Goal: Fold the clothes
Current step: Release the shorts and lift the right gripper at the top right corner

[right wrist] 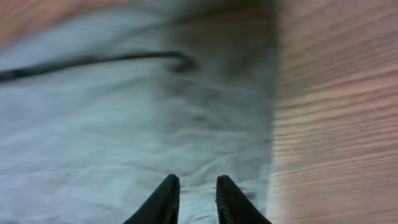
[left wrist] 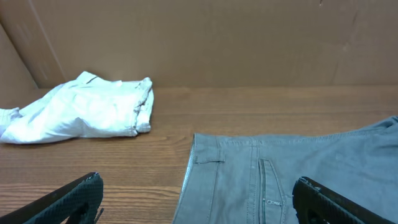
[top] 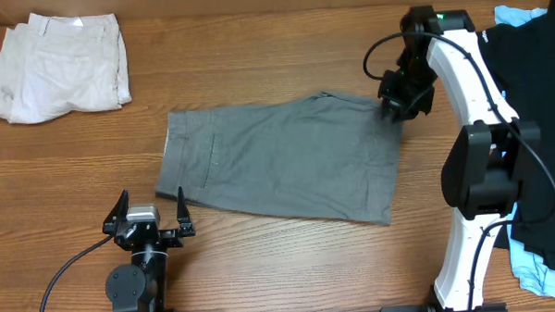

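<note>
Right hand at the far right corner of the medium-grey woven shorts, fingers narrowly apart above the cloth; the blurred wrist view does not show whether fabric is pinched. Left hand spread wide, empty, at the shorts' near left corner. Shorts lie flat mid-surface, waistband leftward. Bare brown wooden surface borders their far and near edges. Crumpled cream shorts occupy the far left corner. Black garment over light-blue cloth lines the right edge.
</note>
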Available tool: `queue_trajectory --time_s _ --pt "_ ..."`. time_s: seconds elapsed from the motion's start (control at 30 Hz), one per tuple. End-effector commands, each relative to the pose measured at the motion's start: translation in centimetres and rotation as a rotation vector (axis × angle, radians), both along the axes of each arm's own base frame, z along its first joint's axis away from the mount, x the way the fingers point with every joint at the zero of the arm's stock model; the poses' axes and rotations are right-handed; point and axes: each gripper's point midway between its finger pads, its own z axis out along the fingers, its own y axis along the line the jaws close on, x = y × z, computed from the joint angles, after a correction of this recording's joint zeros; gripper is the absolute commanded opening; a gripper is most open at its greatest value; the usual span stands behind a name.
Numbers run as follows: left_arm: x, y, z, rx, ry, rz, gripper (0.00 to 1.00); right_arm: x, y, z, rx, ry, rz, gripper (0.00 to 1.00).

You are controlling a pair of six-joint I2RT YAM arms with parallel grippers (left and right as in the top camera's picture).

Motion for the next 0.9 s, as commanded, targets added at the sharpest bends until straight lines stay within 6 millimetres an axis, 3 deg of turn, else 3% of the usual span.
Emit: queue_trajectory --time_s 0.0,0.23,0.57,0.87 --pt "0.0 0.3 0.0 0.02 -0.005 0.013 1.0 -1.0 -0.3 -1.0 -0.011 0.018 -0.015 0.18" --pt "0.0 0.3 0.0 0.02 -0.004 0.013 1.0 -0.9 0.3 -4.4 0.013 -0.001 -0.013 0.14" --pt "0.0 0.3 0.0 0.02 -0.005 0.013 1.0 0.8 0.1 -7.4 0.02 -0.091 -0.02 0.14" --pt "0.0 0.3 0.0 0.02 -0.005 0.013 1.0 4.1 0.1 -7.8 0.021 -0.224 -0.018 0.1"
